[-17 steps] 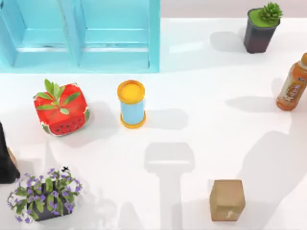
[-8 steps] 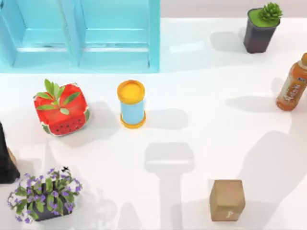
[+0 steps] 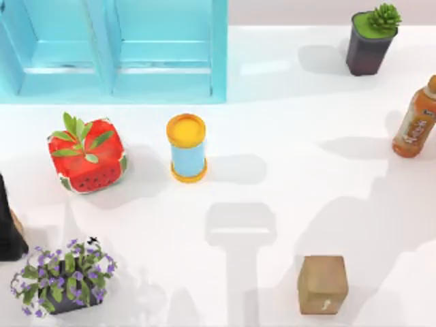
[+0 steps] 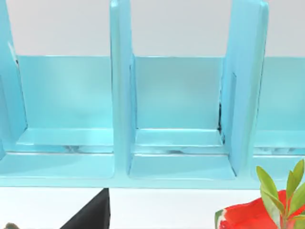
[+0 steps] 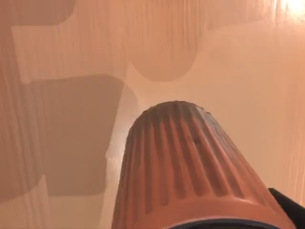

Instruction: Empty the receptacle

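From above, the white table (image 3: pixel 293 102) carries scattered things. A light-blue open shelf unit (image 3: pixel 219 61) stands along the far edge toward the left corner. A watermelon-patterned cube planter with green leaves (image 3: pixel 87 155) sits nearer the left edge, and a blue can with a yellow lid (image 3: pixel 187 148) stands upright just beside it. A dark pot with purple flowers (image 3: pixel 61 276) is at the near left corner, with a black upright object (image 3: pixel 7 228) at the left edge. A brown cardboard box (image 3: pixel 322 284) rests by the near edge, right of the middle. A dark pot with a green succulent (image 3: pixel 370 41) is at the far right corner, and an orange drink bottle (image 3: pixel 415 121) stands at the right edge. Broad arm shadows lie across the right half.

The left wrist camera faces the shelf unit's empty bays (image 4: pixel 176 100), with the planter (image 4: pixel 257 214) at one corner of the picture. This arm looks parked, and I cannot tell the state of its gripper.

The right wrist camera looks along a ribbed, tapering orange-brown receptacle (image 5: pixel 186 167), close under the lens and above bare surface crossed by shadows. It seems carried, but I cannot tell whether the right gripper is clamped on it.

My judgement is that the step in hand is bringing the receptacle to a tipping spot. The next move calls for tilting its mouth downward over bare table, well apart from the box and bottle.
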